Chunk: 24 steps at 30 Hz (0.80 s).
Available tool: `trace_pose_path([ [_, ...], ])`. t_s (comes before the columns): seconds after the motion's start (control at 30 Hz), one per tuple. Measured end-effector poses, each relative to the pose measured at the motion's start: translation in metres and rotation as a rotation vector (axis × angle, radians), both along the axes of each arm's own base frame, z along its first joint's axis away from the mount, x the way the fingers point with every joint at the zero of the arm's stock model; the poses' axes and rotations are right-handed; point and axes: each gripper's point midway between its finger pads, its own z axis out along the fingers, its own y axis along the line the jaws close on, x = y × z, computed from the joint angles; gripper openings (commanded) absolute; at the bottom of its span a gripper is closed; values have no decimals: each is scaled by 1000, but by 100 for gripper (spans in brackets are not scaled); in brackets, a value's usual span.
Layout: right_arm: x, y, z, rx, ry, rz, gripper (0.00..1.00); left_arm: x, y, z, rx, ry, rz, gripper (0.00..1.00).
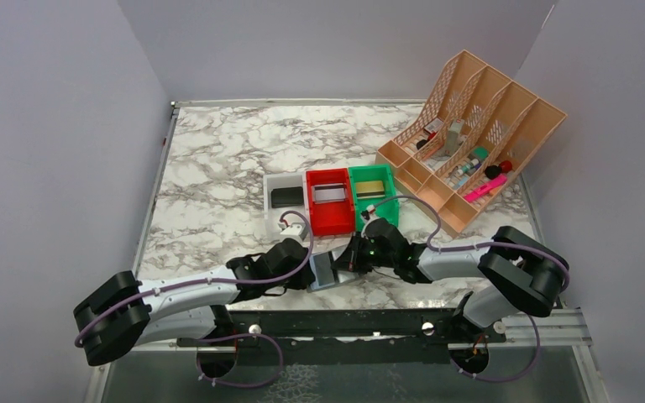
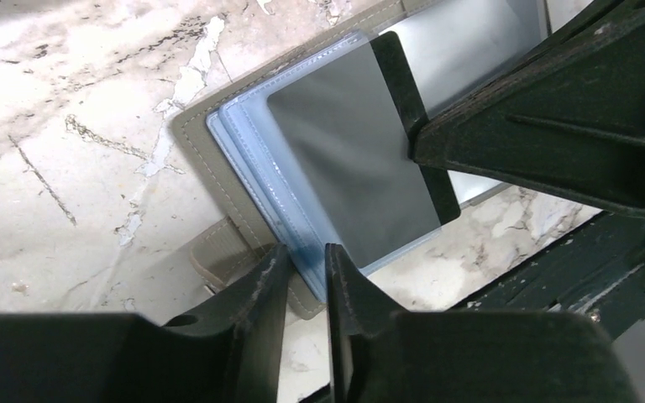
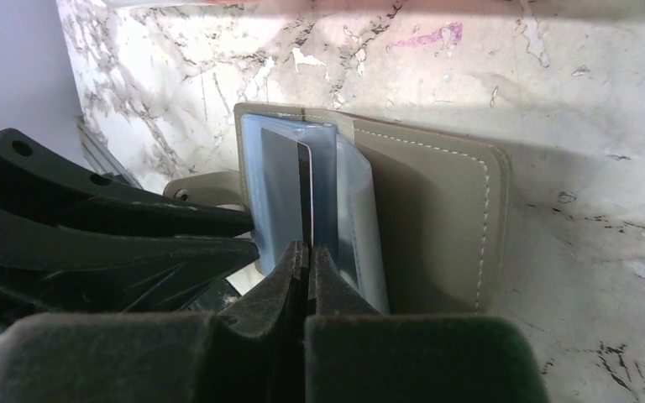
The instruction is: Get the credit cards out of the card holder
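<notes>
The card holder (image 1: 326, 274) lies open on the marble table between my two grippers; it is beige-grey outside (image 3: 437, 227) with pale blue sleeves (image 2: 252, 159). My left gripper (image 2: 306, 256) is slightly open at the near edge of the holder and its sleeves, and it also shows in the top view (image 1: 312, 270). A dark grey credit card (image 2: 344, 168) with a black stripe sticks partly out of a sleeve. My right gripper (image 3: 308, 248) is shut on that card's edge (image 3: 290, 189), and it also shows in the top view (image 1: 351, 257).
A white bin (image 1: 270, 186), a red bin (image 1: 329, 220) and a green bin (image 1: 390, 201) stand in a row just behind the grippers, each with a card-like item inside. A peach desk organizer (image 1: 546, 113) with small items stands at the back right.
</notes>
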Motion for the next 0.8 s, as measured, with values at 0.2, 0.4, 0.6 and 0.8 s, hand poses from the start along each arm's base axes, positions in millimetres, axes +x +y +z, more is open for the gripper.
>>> trace_pose_path([
  [0.2, 0, 1, 3, 25, 4, 7, 2, 3, -4, 15, -25, -21, -5, 43],
  [0.4, 1, 1, 2, 25, 10, 3, 2, 12, -21, 43, -95, -80, -28, 45],
  [0.6, 2, 0, 1, 23, 16, -4, 3, 9, -28, 20, -49, -34, -65, 39],
  [0.8, 1, -1, 1, 28, 22, 5, 12, 9, -24, 5, -40, -18, -42, 32],
])
